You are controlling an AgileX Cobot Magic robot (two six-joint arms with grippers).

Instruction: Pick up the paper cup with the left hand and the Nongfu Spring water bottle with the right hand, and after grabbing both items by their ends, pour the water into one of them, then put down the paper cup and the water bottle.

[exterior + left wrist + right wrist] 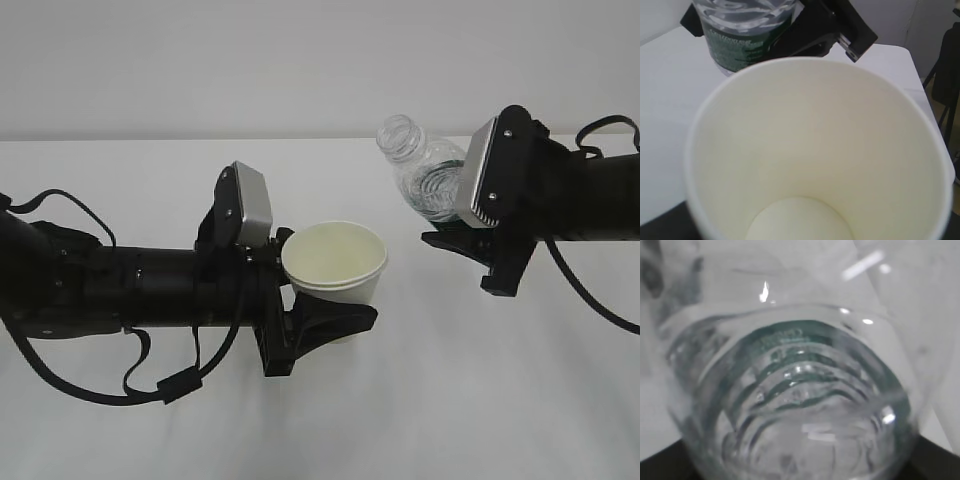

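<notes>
Both grippers grip loads above the table (320, 440): the left hand (318, 312) clamps the upright cup (335, 265) near the middle, the right hand (478, 245) clamps the bottle (425, 175), tilted with its mouth toward the cup.

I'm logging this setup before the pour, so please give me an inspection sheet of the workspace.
Surface: white table, bare where visible.
Job's things: paper cup upright, lifted, inside dry and empty; Nongfu Spring water bottle uncapped, tilted toward the cup, mouth not yet over it; water level cannot be told.
Clutter: nothing seen.
Grippers: left gripper holds the cup; right gripper holds the bottle.
Cables: black cables loop under the left arm, another trails from the right arm.
Surroundings: pale wall.
</notes>
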